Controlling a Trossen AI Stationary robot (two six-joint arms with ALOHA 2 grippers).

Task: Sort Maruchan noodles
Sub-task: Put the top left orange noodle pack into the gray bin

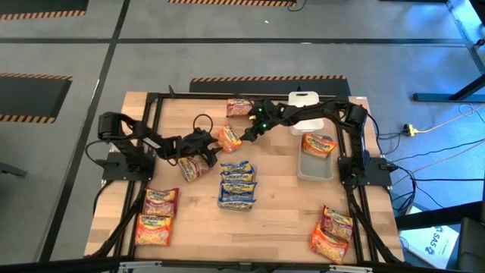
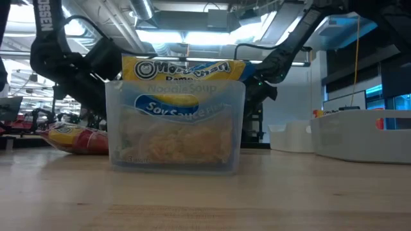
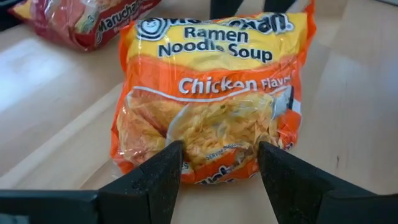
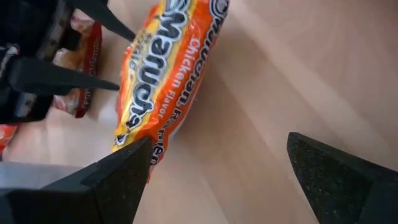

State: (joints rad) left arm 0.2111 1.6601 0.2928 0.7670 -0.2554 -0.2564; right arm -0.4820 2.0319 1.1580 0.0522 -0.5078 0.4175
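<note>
Wooden tabletop (image 1: 280, 205) carries the noodle packets in loose groups: one dark red and one orange at the near left, a blue stack (image 1: 237, 184) in the middle, a pair at the near right (image 1: 332, 233), and one packet inside the clear container (image 1: 314, 163) on the right.

Left of centre, the left gripper (image 1: 208, 142) has its fingers open around the bottom edge of an orange chicken packet (image 3: 214, 93), which lies between the two arms; a dark red packet (image 1: 193, 168) lies just beside it on the wood.

Right of that, the right gripper (image 4: 217, 180) stands wide open, next to the same orange packet with nothing between its fingers.

The likely trouble is the pinch to come: it may sit on the slick wrapper's thin seam, so the packet could slide out or swing if the arm moves briskly. With both grippers crowding one packet, a careless move could also make the arms collide or knock the red packet away.
</note>
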